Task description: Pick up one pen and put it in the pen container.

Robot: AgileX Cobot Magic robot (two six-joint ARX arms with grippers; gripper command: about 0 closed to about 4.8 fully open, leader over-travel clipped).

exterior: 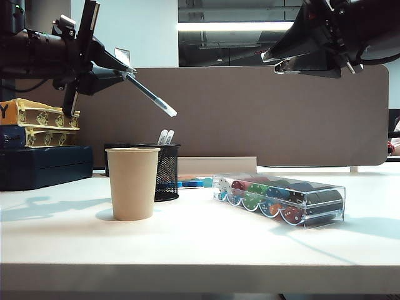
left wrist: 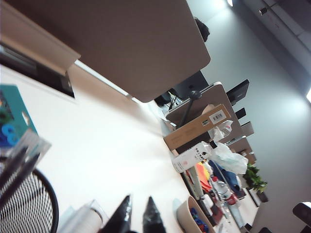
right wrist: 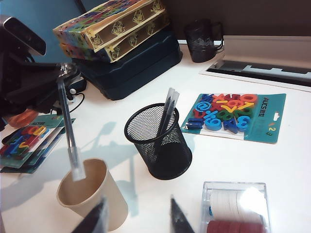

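My left gripper (exterior: 122, 72) is shut on the pen (exterior: 150, 95), a slim black pen held high at the upper left and slanting down to the right. The pen's pale tip hangs well above the pen container (exterior: 166, 172), a black wire-mesh holder with two white-tipped pens (exterior: 165, 136) in it. In the right wrist view the pen (right wrist: 68, 121) hangs from the left gripper (right wrist: 65, 73) beside the pen container (right wrist: 160, 145). In its own view the left gripper (left wrist: 139, 199) has its tips close together. My right gripper (right wrist: 136, 221) is open and empty, high at the upper right (exterior: 281, 59).
A tan paper cup (exterior: 132, 182) stands just left of and in front of the mesh holder. A clear case of poker chips (exterior: 281, 200) lies to the right. Stacked books (exterior: 40, 122) on a dark blue box (exterior: 44, 165) sit far left. A brown partition (exterior: 262, 112) closes the back.
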